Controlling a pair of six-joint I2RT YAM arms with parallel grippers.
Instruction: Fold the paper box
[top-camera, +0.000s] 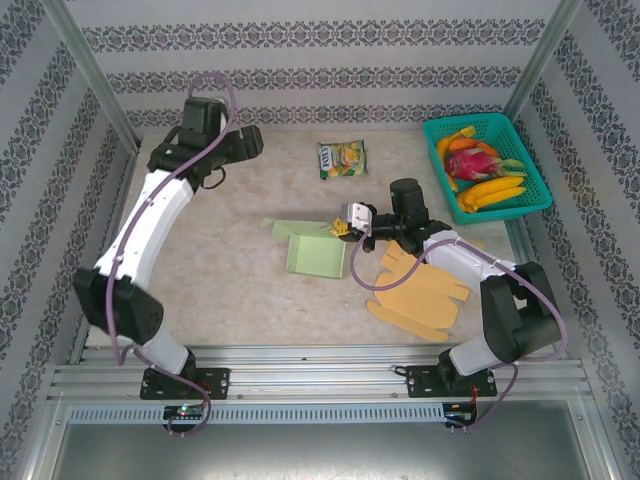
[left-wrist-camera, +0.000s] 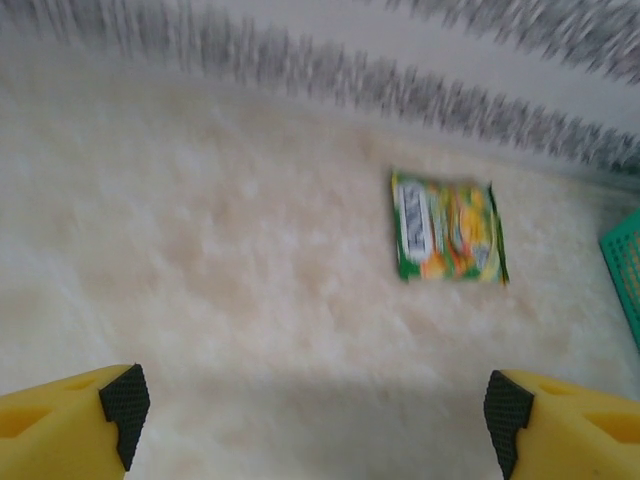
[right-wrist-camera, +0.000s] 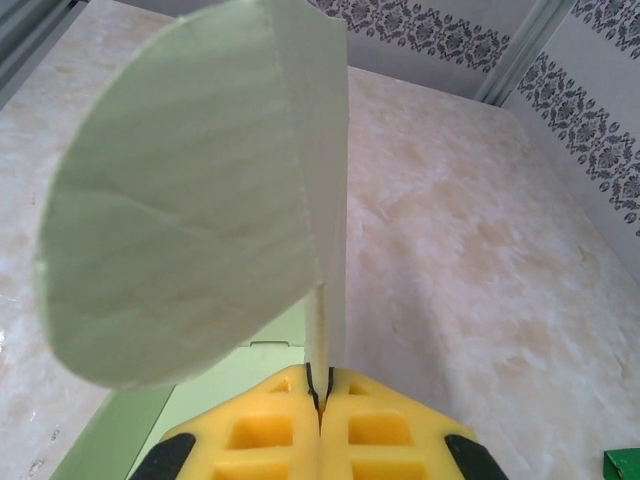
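The light green paper box (top-camera: 316, 252) lies partly folded at the table's middle. My right gripper (top-camera: 343, 228) is at the box's right edge, shut on an upright flap. In the right wrist view the yellow jaws (right-wrist-camera: 320, 385) pinch the thin edge of that flap, and its rounded green panel (right-wrist-camera: 200, 200) rises in front of the camera. My left gripper (left-wrist-camera: 315, 405) is open, its two black-tipped yellow fingers (left-wrist-camera: 125, 400) wide apart over bare table with nothing between them. The left arm (top-camera: 215, 140) is at the back left, away from the box.
A green snack packet (top-camera: 342, 159) (left-wrist-camera: 447, 228) lies behind the box. A teal basket (top-camera: 470, 120) of fruit stands at the back right. Flat orange box blanks (top-camera: 420, 290) lie beside the right arm. Aluminium posts and patterned walls enclose the table.
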